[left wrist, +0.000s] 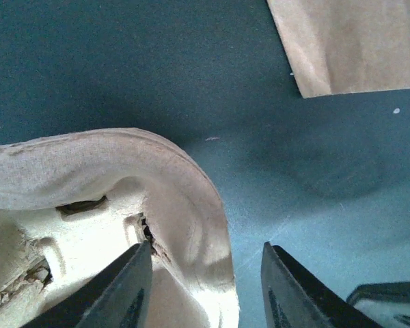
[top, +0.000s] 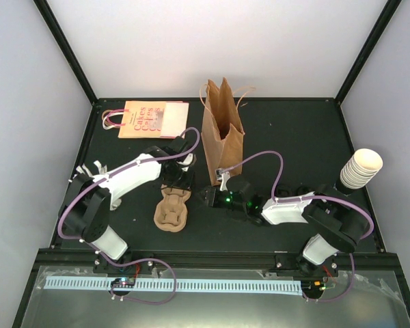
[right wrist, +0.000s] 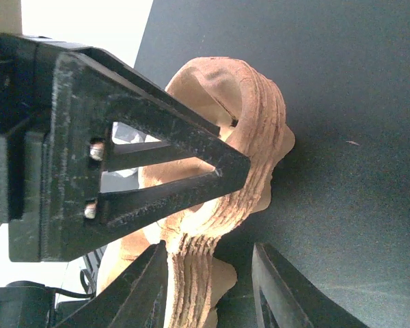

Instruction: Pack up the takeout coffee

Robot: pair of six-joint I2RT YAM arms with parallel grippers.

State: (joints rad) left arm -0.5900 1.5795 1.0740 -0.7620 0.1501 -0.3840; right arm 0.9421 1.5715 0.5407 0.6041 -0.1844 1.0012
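takeout coffee not in view, judged light, crushable, best gripped mid-wall and upright; left gripper (left wrist: 206, 249) parted astride the rim of the pulp tray (left wrist: 157, 178), right gripper (right wrist: 210, 253) parted near it.

A brown bag (top: 223, 140) is standing upright and open near the middle of the dark table (top: 294, 130), its twisted handles sticking up, while a flat bag (top: 147, 119) with pink lettering and striped handles is lying at the far left corner. A stack of brown pulp trays (top: 172, 212) is sitting left of the brown bag's foot and nearer the front edge, apart from it. A nested stack of lidless cream cups (top: 360, 169) is sitting at the table's right edge, well apart from both bags, its open mouth showing
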